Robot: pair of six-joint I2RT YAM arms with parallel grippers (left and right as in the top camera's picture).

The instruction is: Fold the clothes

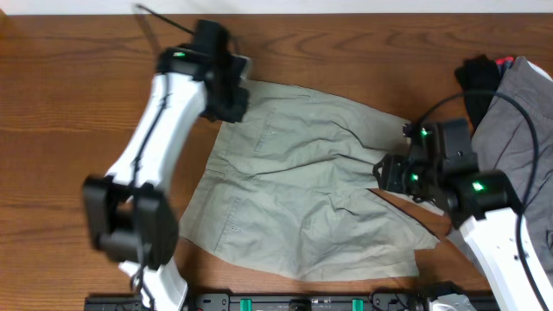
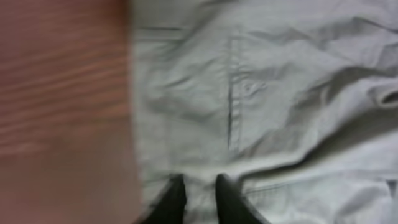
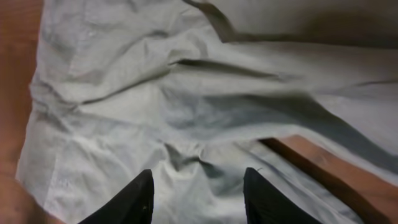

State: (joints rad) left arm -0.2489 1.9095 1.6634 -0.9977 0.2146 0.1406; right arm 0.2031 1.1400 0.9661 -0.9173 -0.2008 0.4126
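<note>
The pale khaki-green shorts (image 1: 294, 190) lie spread on the wooden table, wrinkled, with the waistband to the left and the two legs to the right. My left gripper (image 1: 229, 99) is at the far left corner of the waistband. In the blurred left wrist view its fingers (image 2: 199, 193) are nearly together over the shorts (image 2: 280, 93), with nothing between them. My right gripper (image 1: 380, 173) is at the right side where the two legs part. Its fingers (image 3: 199, 193) are wide apart over the shorts (image 3: 155, 93), holding nothing.
A grey garment (image 1: 527, 112) and a small black cloth (image 1: 475, 78) lie at the table's right edge, behind my right arm. Bare wood (image 1: 78, 104) lies to the left of the shorts.
</note>
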